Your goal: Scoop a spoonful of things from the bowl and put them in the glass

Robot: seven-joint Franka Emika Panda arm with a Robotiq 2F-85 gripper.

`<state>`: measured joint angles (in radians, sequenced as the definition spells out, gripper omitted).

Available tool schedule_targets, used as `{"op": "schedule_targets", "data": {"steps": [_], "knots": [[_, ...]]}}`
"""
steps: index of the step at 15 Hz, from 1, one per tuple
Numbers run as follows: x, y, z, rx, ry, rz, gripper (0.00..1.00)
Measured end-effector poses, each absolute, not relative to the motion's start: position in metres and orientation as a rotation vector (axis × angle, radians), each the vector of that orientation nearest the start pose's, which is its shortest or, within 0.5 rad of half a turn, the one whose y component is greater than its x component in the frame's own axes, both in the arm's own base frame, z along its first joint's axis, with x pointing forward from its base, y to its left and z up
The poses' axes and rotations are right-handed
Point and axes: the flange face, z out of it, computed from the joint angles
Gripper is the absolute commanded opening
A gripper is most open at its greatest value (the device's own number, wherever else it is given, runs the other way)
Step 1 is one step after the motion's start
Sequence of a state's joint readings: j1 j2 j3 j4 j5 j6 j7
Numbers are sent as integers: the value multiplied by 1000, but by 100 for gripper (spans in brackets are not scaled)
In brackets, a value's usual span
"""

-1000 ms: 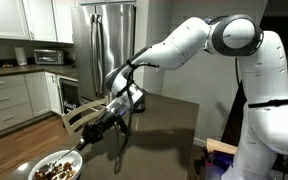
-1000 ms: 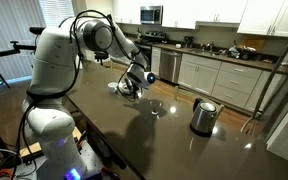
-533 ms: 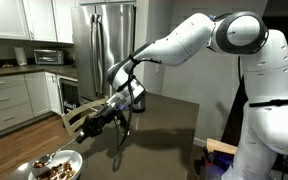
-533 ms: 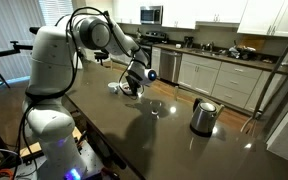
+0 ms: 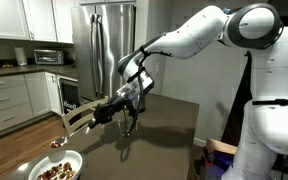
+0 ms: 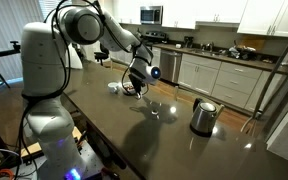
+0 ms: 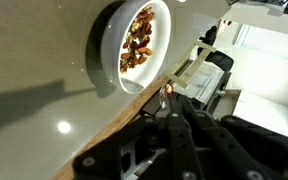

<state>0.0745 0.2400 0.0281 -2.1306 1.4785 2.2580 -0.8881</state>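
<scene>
The gripper (image 5: 100, 111) is raised above the dark bench (image 6: 134, 140), and its jaws are closed on the handle of a light spoon (image 5: 60, 142). The spoon reaches out and downward from the jaws. Its head carries a small load of reddish-brown pieces and hangs in the air just above the white bowl (image 5: 70, 158), without touching it. The bowl stands near the edge of the bench, and in the wrist view many brown and dark-red pieces (image 7: 136, 45) lie inside it. In an exterior view the clear glass (image 6: 156, 109) stands on the bench apart from the bowl, between the bowl and a steel kettle (image 6: 203, 116). I cannot tell whether something is in the glass.
</scene>
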Motion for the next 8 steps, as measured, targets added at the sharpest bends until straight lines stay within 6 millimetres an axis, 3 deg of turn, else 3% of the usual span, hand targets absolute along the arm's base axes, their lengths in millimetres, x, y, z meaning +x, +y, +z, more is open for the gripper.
{"op": "schedule_targets", "data": {"steps": [8], "knots": [[524, -4, 340, -2181, 227, -414, 5]]}}
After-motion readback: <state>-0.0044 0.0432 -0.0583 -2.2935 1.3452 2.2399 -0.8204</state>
